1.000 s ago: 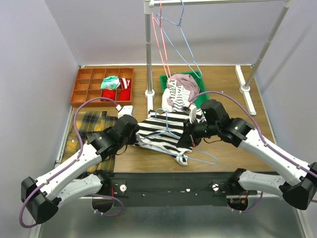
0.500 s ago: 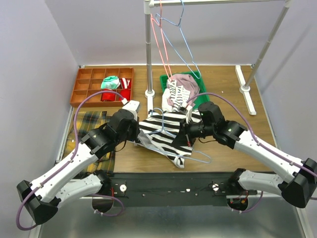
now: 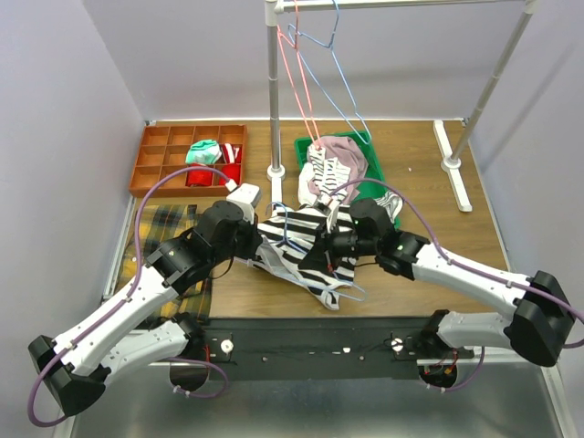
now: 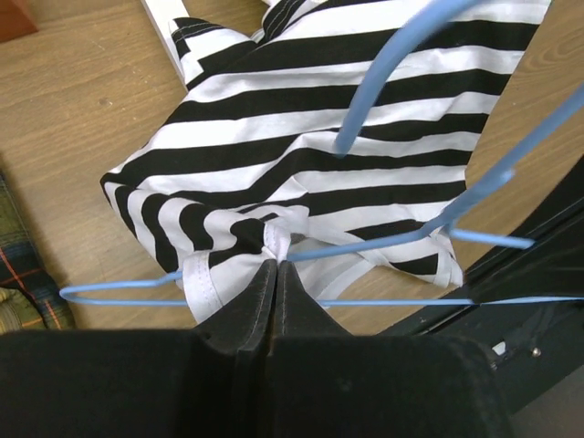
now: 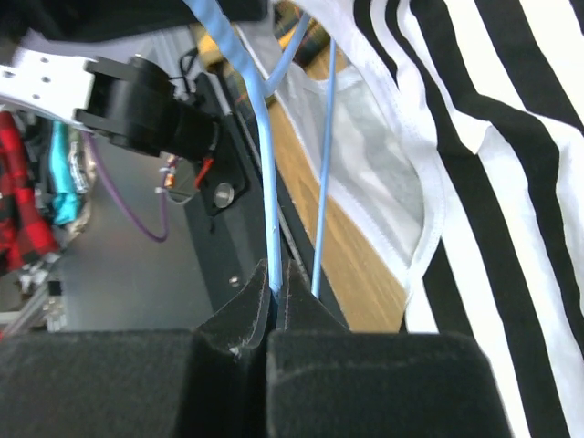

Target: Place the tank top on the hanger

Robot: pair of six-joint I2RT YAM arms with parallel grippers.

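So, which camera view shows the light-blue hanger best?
The left wrist view: the hanger lies across the tank top, its wires large and sharp against the stripes. The top external view shows it small, partly hidden by the arms. The right wrist view shows only two wire runs, one pinched in the right jaws.

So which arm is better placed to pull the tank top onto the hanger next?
Probably the left. The left claw pinches the tank top at its white hem, right beside the hanger wire; the right claw is clamped on the hanger itself, holding it.
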